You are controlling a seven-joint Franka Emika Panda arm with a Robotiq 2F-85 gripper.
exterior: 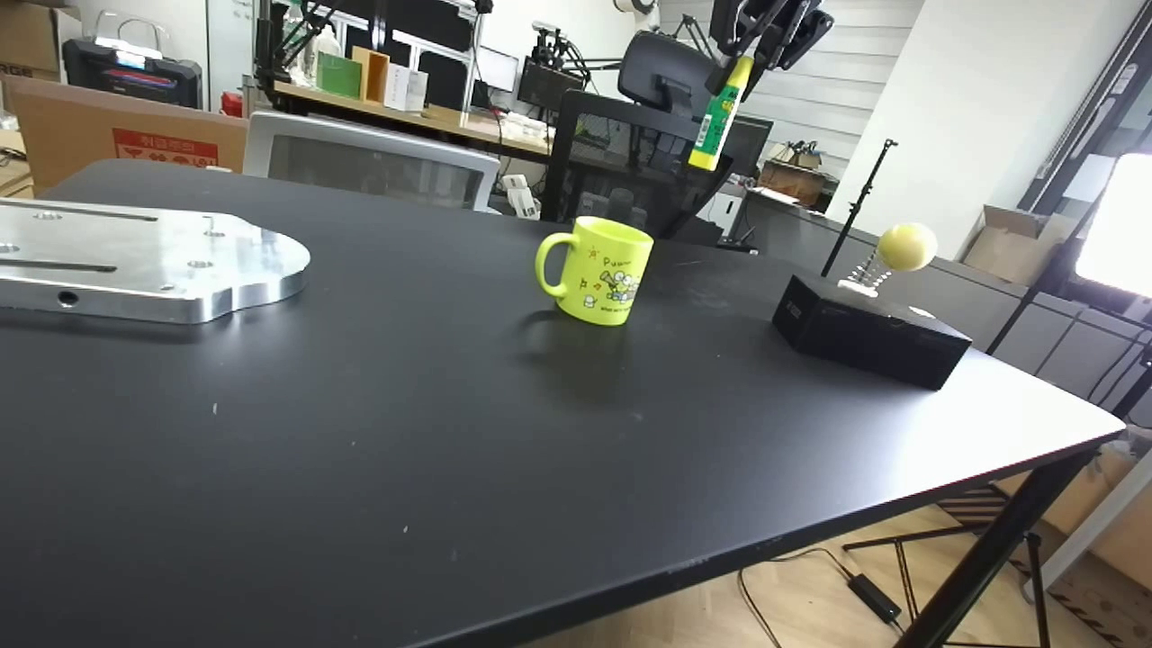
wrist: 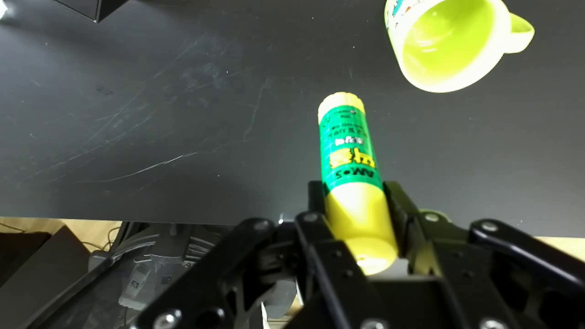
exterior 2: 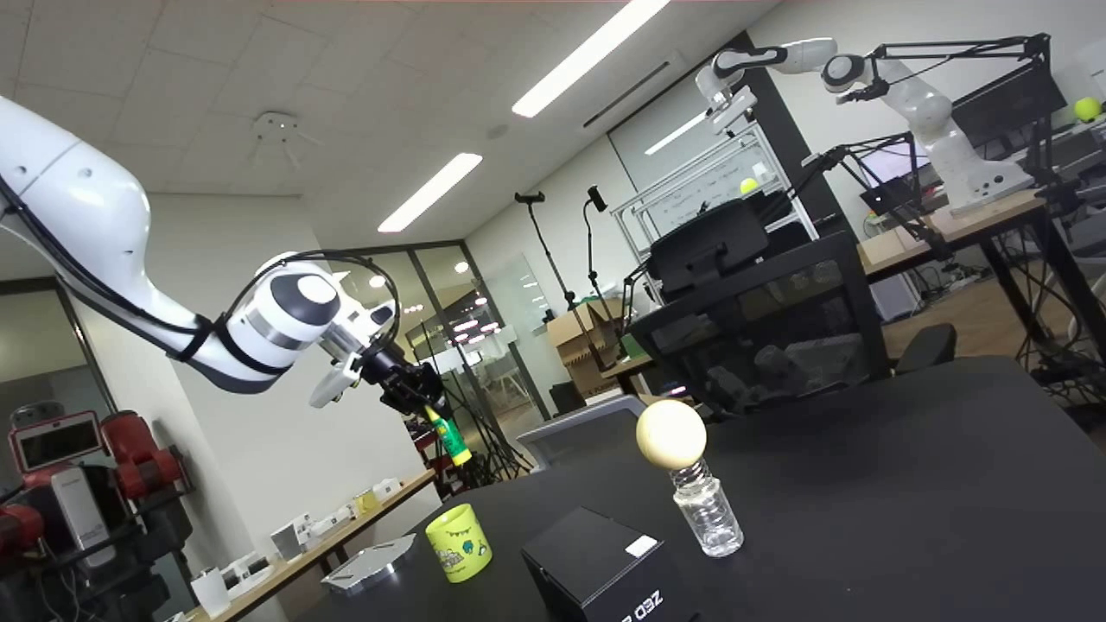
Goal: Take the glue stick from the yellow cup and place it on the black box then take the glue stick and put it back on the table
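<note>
My gripper (wrist: 355, 194) is shut on the glue stick (wrist: 347, 141), a green cylinder with yellow ends. In both exterior views the glue stick (exterior: 717, 117) (exterior 2: 448, 434) hangs tilted below the gripper (exterior: 740, 72) (exterior 2: 429, 408), in the air above the table (exterior: 405, 423). The yellow cup (exterior: 601, 272) (exterior 2: 458, 542) stands upright on the table, apart from the glue stick. In the wrist view the cup (wrist: 450, 43) is at the upper right and its visible inside is empty. The black box (exterior: 868, 335) (exterior 2: 594, 560) lies on the table; only its corner (wrist: 93, 7) shows in the wrist view.
A pale yellow ball (exterior: 907, 247) (exterior 2: 671, 434) sits on a spring on a clear bottle (exterior 2: 708, 516) beside the black box. A silver metal plate (exterior: 135, 261) lies on the table beyond the cup's handle side. A black office chair (exterior: 621, 157) stands at the table's edge.
</note>
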